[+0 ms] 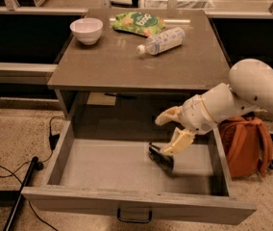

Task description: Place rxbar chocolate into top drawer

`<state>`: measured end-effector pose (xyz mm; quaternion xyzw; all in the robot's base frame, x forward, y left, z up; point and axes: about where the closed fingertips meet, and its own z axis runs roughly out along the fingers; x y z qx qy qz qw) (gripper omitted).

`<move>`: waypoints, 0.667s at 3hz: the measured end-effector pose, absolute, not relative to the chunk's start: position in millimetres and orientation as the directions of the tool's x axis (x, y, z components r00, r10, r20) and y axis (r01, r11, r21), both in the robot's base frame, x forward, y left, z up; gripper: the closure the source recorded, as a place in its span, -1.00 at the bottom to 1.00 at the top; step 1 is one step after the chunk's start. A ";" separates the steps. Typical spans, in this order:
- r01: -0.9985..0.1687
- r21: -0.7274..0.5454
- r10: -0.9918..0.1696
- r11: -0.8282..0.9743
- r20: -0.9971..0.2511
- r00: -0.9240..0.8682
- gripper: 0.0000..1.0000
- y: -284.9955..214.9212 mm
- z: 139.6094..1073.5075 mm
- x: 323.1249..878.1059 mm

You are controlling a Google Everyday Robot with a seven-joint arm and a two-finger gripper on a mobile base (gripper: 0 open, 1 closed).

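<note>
Although the pincer (161, 137) hung open inside the top drawer (105, 166), its lower finger seemed to touch the rxbar chocolate (161, 159), tilted on the drawer floor right of centre. A careless withdrawal could drag the bar out.

No text readable, seemingly; hand (169, 133) low in top drawer (127, 203)
</note>
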<state>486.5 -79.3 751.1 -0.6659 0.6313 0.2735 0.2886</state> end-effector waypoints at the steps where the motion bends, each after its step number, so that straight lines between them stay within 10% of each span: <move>1: -0.999 -0.036 -0.685 -0.033 -0.727 0.049 -1.00 -79.6 751.1 486.5; 2: -0.999 -0.036 -0.685 -0.033 -0.727 0.049 -1.00 -79.6 751.0 486.5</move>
